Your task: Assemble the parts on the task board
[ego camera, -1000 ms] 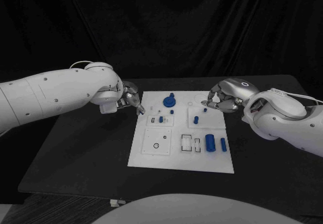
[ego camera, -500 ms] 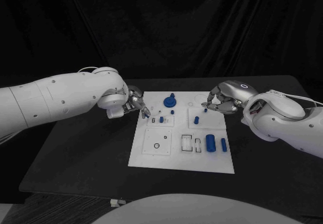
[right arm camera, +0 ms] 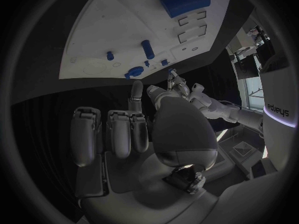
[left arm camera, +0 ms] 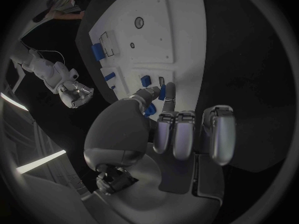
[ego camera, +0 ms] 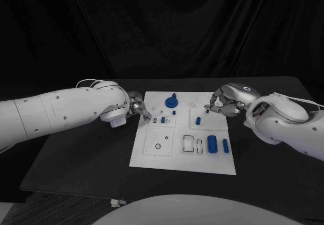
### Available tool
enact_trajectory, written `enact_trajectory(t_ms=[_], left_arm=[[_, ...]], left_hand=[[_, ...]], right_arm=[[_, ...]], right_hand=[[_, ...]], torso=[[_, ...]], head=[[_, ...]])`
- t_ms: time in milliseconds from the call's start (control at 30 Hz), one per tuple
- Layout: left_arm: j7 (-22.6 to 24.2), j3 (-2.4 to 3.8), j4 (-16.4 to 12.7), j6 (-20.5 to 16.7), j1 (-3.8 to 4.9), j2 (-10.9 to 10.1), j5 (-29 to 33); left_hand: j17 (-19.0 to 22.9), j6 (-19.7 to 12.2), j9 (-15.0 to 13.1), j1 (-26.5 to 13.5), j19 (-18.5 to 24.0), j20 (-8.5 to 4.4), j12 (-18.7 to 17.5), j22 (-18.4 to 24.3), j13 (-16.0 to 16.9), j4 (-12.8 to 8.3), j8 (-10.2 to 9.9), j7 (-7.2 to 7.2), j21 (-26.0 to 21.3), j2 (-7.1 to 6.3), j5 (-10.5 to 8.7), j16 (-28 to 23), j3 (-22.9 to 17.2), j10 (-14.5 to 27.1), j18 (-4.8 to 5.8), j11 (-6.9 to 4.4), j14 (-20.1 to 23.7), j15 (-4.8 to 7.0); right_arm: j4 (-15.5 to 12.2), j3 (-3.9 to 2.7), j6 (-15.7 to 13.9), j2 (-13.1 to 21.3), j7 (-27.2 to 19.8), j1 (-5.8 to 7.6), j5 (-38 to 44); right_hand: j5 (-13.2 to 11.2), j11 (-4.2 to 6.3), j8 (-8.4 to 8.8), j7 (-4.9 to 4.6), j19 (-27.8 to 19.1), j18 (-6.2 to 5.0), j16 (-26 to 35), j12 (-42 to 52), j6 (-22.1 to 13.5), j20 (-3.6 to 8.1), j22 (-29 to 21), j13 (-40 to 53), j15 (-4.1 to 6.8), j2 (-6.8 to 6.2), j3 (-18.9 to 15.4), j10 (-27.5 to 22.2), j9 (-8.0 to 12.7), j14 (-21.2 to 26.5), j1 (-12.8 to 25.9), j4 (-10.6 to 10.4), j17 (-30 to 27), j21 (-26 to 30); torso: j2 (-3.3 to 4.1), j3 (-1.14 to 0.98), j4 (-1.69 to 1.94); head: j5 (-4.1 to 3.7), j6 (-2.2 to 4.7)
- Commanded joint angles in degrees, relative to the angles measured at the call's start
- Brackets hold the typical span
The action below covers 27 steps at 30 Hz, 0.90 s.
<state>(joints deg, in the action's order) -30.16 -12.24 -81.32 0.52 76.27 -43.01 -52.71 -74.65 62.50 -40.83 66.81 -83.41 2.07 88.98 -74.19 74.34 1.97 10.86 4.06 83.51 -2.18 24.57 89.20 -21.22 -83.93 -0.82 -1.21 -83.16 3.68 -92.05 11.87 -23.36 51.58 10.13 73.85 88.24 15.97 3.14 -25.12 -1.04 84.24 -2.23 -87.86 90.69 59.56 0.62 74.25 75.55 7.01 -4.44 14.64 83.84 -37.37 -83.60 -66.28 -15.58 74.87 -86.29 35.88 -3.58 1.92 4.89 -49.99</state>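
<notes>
The white task board (ego camera: 150,154) lies mid-table. On it are a blue knob (ego camera: 171,101), small blue pegs (ego camera: 163,120) (ego camera: 198,120) and two blue cylinders (ego camera: 211,144) near its right edge. My left hand (ego camera: 138,108) hovers at the board's far left edge. In the left wrist view its thumb and one finger (left arm camera: 169,88) pinch a small blue peg (left arm camera: 144,79) over the board. My right hand (ego camera: 221,104) sits curled over the board's far right corner. One of its fingers (right arm camera: 136,92) is stretched out and nothing shows in it.
Black table (ego camera: 88,154) lies bare on both sides of the board. The board's near half carries outlined slots (ego camera: 188,143) and a small ring mark (ego camera: 158,146). My left forearm (ego camera: 61,110) crosses the table's left side.
My left hand has slid nearer and rightward, to the board's left edge. The right hand has barely moved.
</notes>
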Motion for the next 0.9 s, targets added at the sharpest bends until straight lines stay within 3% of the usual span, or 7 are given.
enact_trajectory(t_ms=[33,300,900], left_arm=[[2.59,0.05,-0.39,-4.04,-0.35,-0.02,-3.25],[2.67,0.05,-1.03,-4.65,-0.79,0.00,-3.55],[1.84,0.04,-0.62,-3.76,-2.30,0.69,-3.60]], left_hand=[[-15.35,0.95,-0.91,0.41,-1.68,0.32,1.02,-13.32,15.66,-1.87,0.05,-1.33,-0.27,1.26,2.24,0.80,-8.93,-6.07,-1.05,-0.35,-6.84,0.40],[-15.35,0.97,-0.82,0.36,-1.75,0.31,1.02,-13.36,15.66,-1.90,0.01,-1.34,-0.18,1.24,2.23,0.80,-8.91,-6.07,-1.02,-0.36,-6.84,0.42],[-15.35,1.23,-0.36,0.10,-1.79,0.26,1.02,-13.35,15.66,-2.00,-0.16,-1.39,-0.19,1.22,1.59,0.80,-8.83,-6.07,-1.03,-0.43,-6.84,0.50]], right_arm=[[0.05,-0.04,0.14,-0.03,0.82,-0.24,-0.07],[0.25,-0.04,0.26,-0.21,0.80,-0.44,-0.07],[0.62,-0.04,0.57,-0.64,0.80,-0.61,-0.07]], right_hand=[[0.65,-0.19,0.64,0.33,2.90,0.87,0.73,-0.69,-0.30,-0.18,13.95,14.45,0.08,-0.07,2.27,6.16,-0.90,-5.17,-0.99,-0.17,8.70,1.31],[0.96,-0.20,0.77,0.30,2.91,0.88,0.75,-0.69,-0.36,-0.18,13.96,14.45,0.07,-0.10,2.39,6.16,-0.91,-5.16,-1.28,-0.09,8.66,1.30],[1.51,-0.25,1.02,0.24,2.82,0.83,0.80,-0.69,-0.44,-0.19,13.90,14.45,0.05,-0.14,2.61,6.16,-0.88,-5.14,-1.81,0.05,8.55,1.47]], torso=[[-0.02,0.03,0.03],[-0.03,0.01,0.01],[-0.11,0.01,-0.02]], head=[[0.11,-0.01],[0.67,-0.01],[0.93,-0.01]])
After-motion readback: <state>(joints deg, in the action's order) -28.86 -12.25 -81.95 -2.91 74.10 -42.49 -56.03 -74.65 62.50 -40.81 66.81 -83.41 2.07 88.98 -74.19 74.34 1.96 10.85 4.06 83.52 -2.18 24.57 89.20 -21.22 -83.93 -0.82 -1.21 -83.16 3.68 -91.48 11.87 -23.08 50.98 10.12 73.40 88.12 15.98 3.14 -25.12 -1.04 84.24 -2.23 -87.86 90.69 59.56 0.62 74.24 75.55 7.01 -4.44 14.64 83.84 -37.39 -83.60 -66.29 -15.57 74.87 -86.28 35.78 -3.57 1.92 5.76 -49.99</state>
